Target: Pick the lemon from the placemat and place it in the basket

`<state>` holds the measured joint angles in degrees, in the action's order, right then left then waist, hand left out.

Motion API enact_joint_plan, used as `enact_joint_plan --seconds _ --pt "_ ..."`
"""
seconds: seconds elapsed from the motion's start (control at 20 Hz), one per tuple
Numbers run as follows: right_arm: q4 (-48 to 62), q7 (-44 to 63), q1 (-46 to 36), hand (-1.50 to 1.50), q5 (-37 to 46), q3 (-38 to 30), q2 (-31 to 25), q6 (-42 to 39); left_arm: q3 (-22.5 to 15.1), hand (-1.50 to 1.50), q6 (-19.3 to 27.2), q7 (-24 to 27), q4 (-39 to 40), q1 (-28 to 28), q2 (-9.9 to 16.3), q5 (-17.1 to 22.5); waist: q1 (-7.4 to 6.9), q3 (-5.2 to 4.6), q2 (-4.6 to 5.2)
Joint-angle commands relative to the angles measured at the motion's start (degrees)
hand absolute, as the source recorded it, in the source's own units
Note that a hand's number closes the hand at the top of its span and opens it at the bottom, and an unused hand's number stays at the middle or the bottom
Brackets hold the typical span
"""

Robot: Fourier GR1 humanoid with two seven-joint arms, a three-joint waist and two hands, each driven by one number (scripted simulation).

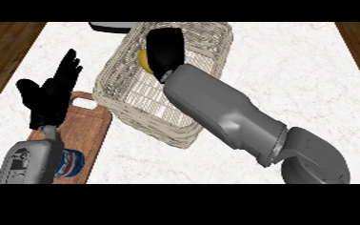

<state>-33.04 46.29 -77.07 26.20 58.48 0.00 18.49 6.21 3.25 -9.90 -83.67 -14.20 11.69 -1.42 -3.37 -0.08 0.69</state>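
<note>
Over basket (123, 83), lemon (143, 61) half-hidden by right robot hand (166, 47)

White marble counter (295, 76) bearing a wicker basket (116, 71), wooden board (95, 128) and grey object (109, 27).

One lemon (143, 60), one basket (119, 100), one board (95, 124), one can (70, 164), two hands.

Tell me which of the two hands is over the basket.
The right hand is over the wicker basket, curled round the yellow lemon. The left hand rests open, fingers up, at the view's left.
</note>
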Motion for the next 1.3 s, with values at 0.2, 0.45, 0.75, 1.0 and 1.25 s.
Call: enact_joint_plan --seconds 0.2,0.45,0.75,1.0,1.25 --pt "3.8 -2.8 -0.9 1.50 0.0 0.6 0.0 -2.5 0.8 0.00 -0.1 2.0 2.2 -1.0 0.2 -0.3 0.48 0.00 0.02" --pt "4.1 -1.2 0.7 1.50 -0.3 2.3 0.0 -2.2 1.4 0.00 -2.2 0.1 1.1 -0.5 1.9 0.7 -0.73 0.00 0.19" --pt "7.0 -4.0 0.5 1.50 -2.7 0.8 0.0 -4.3 -0.4 0.00 0.0 1.4 2.3 -2.3 -0.5 -1.2 -0.91 0.00 0.47" --pt "5.7 -4.7 4.0 1.50 -2.9 1.7 0.0 -3.5 0.4 0.00 -1.2 2.5 2.9 -0.1 -0.3 -0.2 -0.59 0.01 0.26" --pt "6.5 -4.5 3.1 1.50 -5.0 -0.2 0.0 -5.5 0.8 0.00 -0.9 2.4 0.4 0.5 0.2 -0.2 -0.71 0.03 0.13"
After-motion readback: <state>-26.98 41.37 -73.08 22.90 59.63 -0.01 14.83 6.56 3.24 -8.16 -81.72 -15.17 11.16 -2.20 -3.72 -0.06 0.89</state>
